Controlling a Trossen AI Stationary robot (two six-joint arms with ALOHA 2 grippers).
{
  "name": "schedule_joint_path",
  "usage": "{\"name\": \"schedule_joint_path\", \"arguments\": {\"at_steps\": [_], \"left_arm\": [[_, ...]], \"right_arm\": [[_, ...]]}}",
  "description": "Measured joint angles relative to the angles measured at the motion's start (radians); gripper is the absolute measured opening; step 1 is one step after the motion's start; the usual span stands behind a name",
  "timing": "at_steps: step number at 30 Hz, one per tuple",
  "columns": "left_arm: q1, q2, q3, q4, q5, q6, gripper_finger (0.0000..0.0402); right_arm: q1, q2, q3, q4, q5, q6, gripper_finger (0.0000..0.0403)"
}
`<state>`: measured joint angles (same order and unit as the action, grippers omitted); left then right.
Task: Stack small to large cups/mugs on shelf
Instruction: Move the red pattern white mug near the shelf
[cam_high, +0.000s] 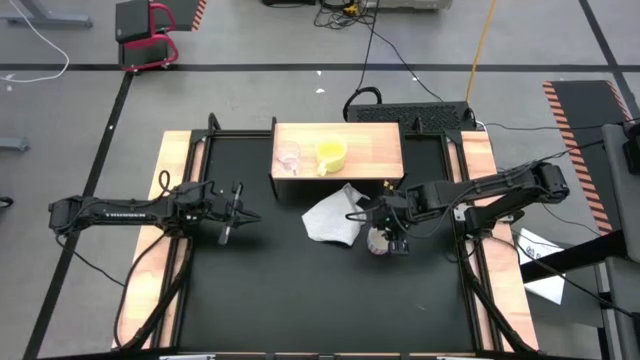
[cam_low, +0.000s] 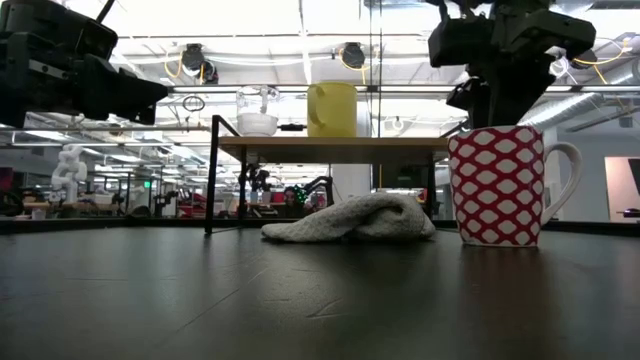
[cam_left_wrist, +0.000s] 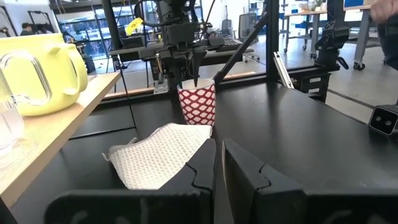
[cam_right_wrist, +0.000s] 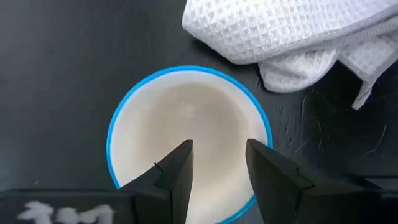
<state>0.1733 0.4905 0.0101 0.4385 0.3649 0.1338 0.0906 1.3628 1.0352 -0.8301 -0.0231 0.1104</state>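
Patterned mug (cam_low: 497, 186) upright on the black worktop (cam_high: 280, 290), right of centre in the overhead frame, just beside the crumpled cloth (cam_high: 334, 217). Right gripper (cam_right_wrist: 217, 163) directly over its mouth, jaws narrowly parted, holding nothing, tips already at the rim. Probably ceramic: stiff, fairly heavy, glazed and slippery, breakable if dropped. Best hold likely one finger inside the rim, one outside, or across the handle on the right in the low frame. Shelf (cam_high: 375, 140) top centre, glass cup (cam_high: 289, 157) and yellow cup (cam_high: 331, 154) on its left half; right half open. Left gripper (cam_high: 232, 213) waiting mid-left, jaws nearly closed, empty.
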Motion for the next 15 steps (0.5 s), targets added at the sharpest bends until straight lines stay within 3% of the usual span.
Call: {"name": "schedule_joint_path", "arguments": {"at_steps": [15], "left_arm": [[0.0, 0.0, 0.0, 0.0, 0.0, 0.014, 0.0031]], "right_arm": [[-0.042, 0.0, 0.066, -0.06, 0.001, -0.018, 0.0141]]}}
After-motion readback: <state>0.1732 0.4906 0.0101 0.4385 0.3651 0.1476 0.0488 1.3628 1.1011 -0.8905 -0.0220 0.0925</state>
